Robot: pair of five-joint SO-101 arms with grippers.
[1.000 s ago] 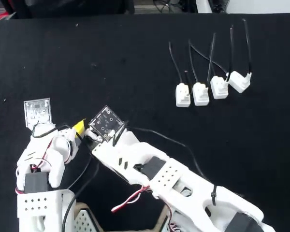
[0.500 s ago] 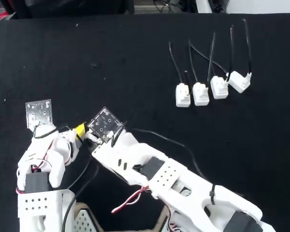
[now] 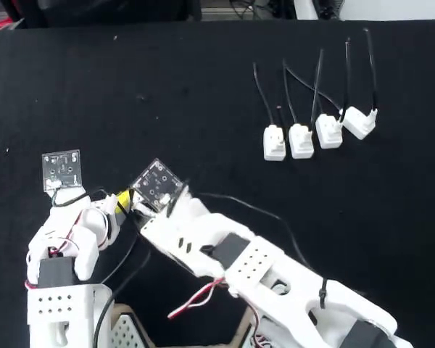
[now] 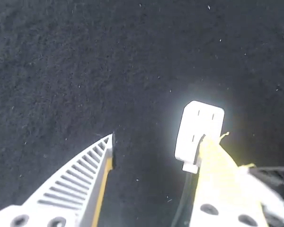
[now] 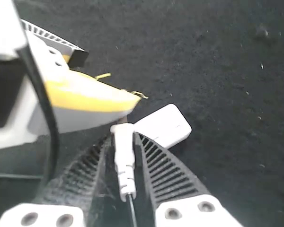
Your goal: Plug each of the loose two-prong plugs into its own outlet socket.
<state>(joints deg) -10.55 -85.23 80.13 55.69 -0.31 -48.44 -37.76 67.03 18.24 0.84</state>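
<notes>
1. The plug (image 5: 124, 161), white and small, sits clamped between the ribbed fingers (image 5: 165, 165) of the right gripper (image 5: 124, 142). Its black cable (image 5: 130, 210) runs back between the jaws.
2. The plug's front end is held above the table, short of the socket block (image 5: 163, 125) and not touching it. The prongs are not seated.
3. The socket block (image 4: 199, 125) is white and lies flat on the black table (image 4: 85, 56). Slots are visible on its upper face in the left wrist view.
4. The left gripper (image 4: 156, 139) is spread wide and grasps nothing. Its yellow-faced finger (image 4: 213, 175) lies along one side of the socket block, at its edge. The ribbed finger (image 4: 92, 175) is apart from the block on the other side, with bare table between them.
5. In the right wrist view that yellow-faced finger (image 5: 85, 101) lies just beside the socket block, across from the plug tip.
6. In the high view both arms (image 3: 65, 239) (image 3: 239, 261) converge over the socket block's position.
7. Four white blocks with black cables (image 3: 301, 141) lie in a row well apart from the socket block, farther out on the table (image 3: 167, 87).
</notes>
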